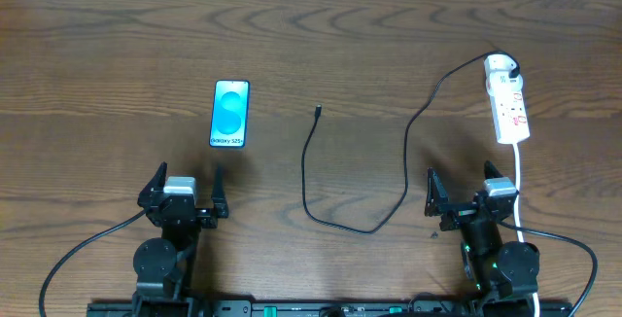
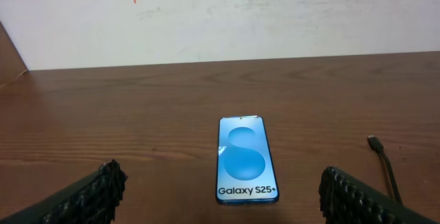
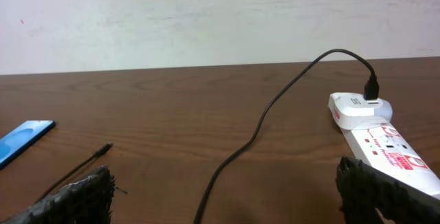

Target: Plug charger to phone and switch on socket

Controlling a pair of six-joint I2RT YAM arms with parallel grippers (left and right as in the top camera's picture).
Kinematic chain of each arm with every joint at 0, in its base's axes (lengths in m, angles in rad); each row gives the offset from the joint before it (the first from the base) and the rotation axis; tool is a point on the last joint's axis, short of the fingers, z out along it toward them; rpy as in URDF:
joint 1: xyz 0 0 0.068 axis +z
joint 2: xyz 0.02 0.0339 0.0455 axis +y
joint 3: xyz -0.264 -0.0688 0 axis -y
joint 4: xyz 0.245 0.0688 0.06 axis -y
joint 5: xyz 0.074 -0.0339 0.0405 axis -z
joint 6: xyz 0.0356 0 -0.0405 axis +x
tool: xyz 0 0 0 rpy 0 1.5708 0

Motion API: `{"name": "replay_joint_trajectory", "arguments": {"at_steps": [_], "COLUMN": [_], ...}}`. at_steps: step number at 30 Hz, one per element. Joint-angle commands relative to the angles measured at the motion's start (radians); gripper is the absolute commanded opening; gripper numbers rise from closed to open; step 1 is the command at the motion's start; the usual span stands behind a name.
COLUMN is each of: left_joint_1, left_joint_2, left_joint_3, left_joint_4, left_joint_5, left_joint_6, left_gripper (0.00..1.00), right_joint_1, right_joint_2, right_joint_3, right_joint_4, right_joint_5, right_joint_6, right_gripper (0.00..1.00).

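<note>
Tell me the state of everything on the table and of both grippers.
phone: lying flat, screen up and lit, nothing plugged in.
charger: one end plugged in at the socket, plug tip lying free, apart from the phone.
socket: lying flat; switch position cannot be told.
left gripper: open, empty.
right gripper: open, empty.

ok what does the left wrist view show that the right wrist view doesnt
Only left wrist: the whole phone, its blue screen reading Galaxy S25+. Only right wrist: the white power strip with red markings, and the charger cable running into the white plug head at its far end. Both: the cable's free plug tip lying on the wooden table, apart from the phone, which the right wrist view catches only as a corner at its left edge.
</note>
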Motion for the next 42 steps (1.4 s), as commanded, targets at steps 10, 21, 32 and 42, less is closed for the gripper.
{"name": "replay_joint_trajectory", "arguments": {"at_steps": [10,21,32,42], "left_joint_1": [-0.004,-0.004,-0.004,-0.004], "left_joint_2": [0.014,0.256,0.683,1.15], "left_joint_3": [0.052,0.234,0.64,1.108], "left_joint_4": [-0.016,-0.02,-0.187,-0.548], "left_joint_5": [-0.013,-0.011,0.107,0.167], "left_joint_6": [0.009,0.009,0.005,-0.005], "left_gripper": [0.91,0.92,0.92,0.92], "right_joint_1": [-0.008,-0.008,-0.008,-0.008], "right_joint_2": [-0.006,-0.006,-0.006,-0.006], "right_joint_3": [-0.004,-0.004,-0.004,-0.004], "right_joint_4": [-0.001,-0.001,-0.001,-0.001], "right_joint_5": [-0.005,-0.005,-0.005,-0.005], "right_joint_6": [-0.009,-0.009,-0.009,-0.009], "right_gripper": [0.99,0.99,0.99,0.99]}}
